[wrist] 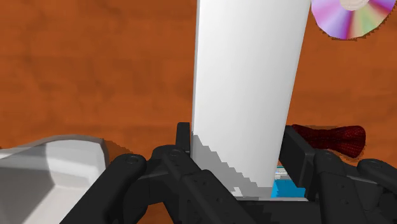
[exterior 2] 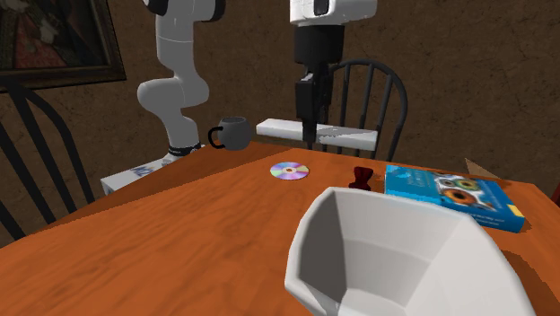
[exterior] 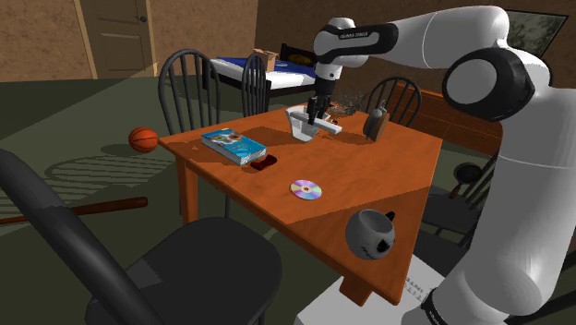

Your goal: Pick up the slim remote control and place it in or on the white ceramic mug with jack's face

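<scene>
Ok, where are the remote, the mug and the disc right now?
remote [wrist: 245,89], wrist view, middle of its white face.
mug [exterior: 369,234], shoulder view, its dark rounded side.
disc [exterior: 306,189], shoulder view, its shiny top face.

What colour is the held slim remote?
The slim flat remote is plain white; wrist view shows it best.

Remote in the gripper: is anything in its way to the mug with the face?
Nothing visible. The white remote, clasped in the gripper, hangs above the table; toward the dark mug only a flat disc lies on it.
</scene>
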Controlling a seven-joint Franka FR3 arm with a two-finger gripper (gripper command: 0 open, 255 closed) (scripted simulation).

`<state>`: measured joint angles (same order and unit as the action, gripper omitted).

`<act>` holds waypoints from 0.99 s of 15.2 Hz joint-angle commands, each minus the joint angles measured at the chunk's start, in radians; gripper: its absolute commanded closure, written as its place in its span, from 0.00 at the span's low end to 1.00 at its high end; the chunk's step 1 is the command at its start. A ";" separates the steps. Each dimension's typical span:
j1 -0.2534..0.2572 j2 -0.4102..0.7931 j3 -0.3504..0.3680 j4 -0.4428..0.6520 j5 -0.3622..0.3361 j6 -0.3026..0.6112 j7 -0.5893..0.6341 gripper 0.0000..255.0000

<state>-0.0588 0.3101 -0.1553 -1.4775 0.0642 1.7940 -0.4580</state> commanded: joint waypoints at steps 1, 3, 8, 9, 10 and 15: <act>0.014 -0.088 0.000 -0.121 -0.013 0.035 0.011 1.00; 0.026 -0.174 0.003 -0.236 -0.027 0.065 0.027 1.00; 0.047 -0.378 0.019 -0.484 -0.058 0.112 0.071 1.00; 0.050 -0.418 0.023 -0.529 -0.063 0.117 0.080 1.00; 0.053 -0.457 0.028 -0.572 -0.068 0.121 0.089 1.00; 0.062 -0.655 0.056 -0.768 -0.085 0.121 0.136 1.00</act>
<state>0.0006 -0.3003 -0.1071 -2.2062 -0.0175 1.9187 -0.3344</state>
